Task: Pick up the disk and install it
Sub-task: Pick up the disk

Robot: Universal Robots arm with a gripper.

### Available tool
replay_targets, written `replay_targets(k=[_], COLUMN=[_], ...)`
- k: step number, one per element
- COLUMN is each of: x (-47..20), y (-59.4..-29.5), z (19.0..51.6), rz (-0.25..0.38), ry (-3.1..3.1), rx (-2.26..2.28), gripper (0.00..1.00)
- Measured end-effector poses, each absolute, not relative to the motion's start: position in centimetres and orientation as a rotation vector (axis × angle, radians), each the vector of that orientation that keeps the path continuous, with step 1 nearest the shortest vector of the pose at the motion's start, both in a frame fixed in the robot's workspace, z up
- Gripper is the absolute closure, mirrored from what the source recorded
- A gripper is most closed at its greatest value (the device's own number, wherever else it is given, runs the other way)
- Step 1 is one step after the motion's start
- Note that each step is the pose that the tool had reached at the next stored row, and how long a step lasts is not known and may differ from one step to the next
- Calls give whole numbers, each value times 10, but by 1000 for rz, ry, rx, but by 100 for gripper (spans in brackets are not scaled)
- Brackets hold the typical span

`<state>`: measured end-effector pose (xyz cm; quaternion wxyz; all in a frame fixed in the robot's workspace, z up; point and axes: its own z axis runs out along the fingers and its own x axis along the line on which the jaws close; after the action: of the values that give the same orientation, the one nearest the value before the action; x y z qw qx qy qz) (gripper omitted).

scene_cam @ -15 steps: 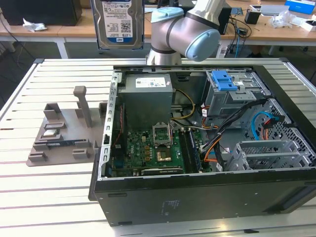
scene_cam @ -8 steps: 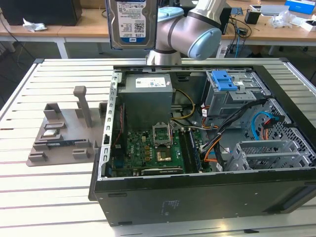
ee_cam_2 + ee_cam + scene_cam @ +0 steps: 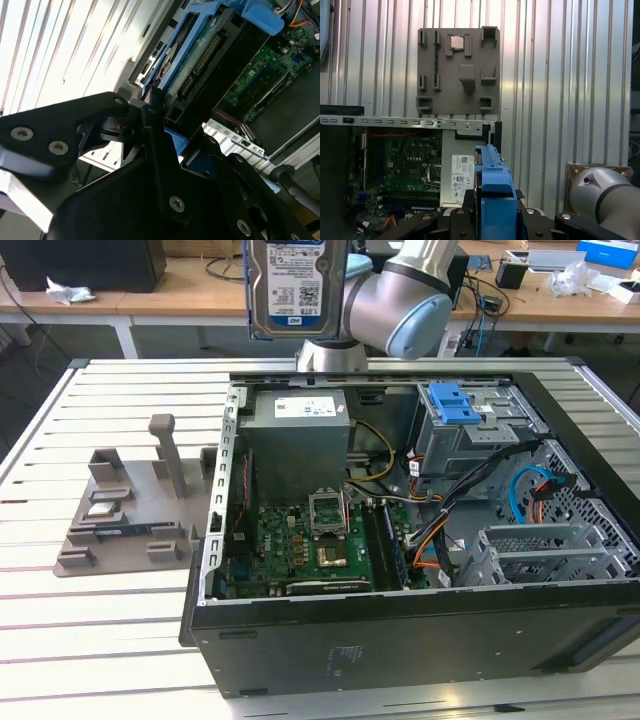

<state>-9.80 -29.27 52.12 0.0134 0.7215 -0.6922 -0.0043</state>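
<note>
In the exterior view you see the disk (image 3: 295,285) upright at 12 o'clock, high above the open computer case (image 3: 420,640). In the second wrist view the pincer (image 3: 172,131) grasps its blue frame. In the first wrist view it hangs over the worktop (image 3: 545,75).

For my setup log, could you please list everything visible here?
disk: one, silver with a blue frame, held high above the case
computer case: one, black, open, on the table
power supply: one, grey, inside the case
circuit board: one, green, inside the case
latch: one, blue, inside the case
parts holder: one, grey, the exterior view's left of the case
table: one, pale slats
arm: one, silver and light blue
tool: one, black, shut on the disk
</note>
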Motion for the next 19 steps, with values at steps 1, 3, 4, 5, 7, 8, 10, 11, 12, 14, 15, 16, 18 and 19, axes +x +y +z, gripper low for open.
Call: replay_targets(k=[1, 3, 4, 5, 7, 8, 10, 11, 12, 14, 15, 16, 18, 19], x=[-95, -88, -84, -81, -74, -70, -64, -59, -57, -51, -45, -40, -32, -28], y=[-293, -293, -293, -293, -293, -293, -293, -293, -293, -293, -293, -293, -293, -293], z=[521, 521, 521, 521, 521, 521, 521, 521, 521, 521, 521, 521, 521, 521], rz=[-14, -14, -15, -15, -16, -16, -17, -17, -18, -18, -19, -19, -20, -20], ry=[-2156, -2155, -2155, -2155, -2154, -2154, -2153, -2153, -2153, -2153, -2152, -2152, -2151, -2151], rx=[2247, 2247, 2247, 2247, 2247, 2247, 2247, 2247, 2247, 2247, 2247, 2247, 2247, 2246], gripper=[64, 64, 64, 64, 64, 64, 64, 64, 64, 64, 64, 64, 64, 64])
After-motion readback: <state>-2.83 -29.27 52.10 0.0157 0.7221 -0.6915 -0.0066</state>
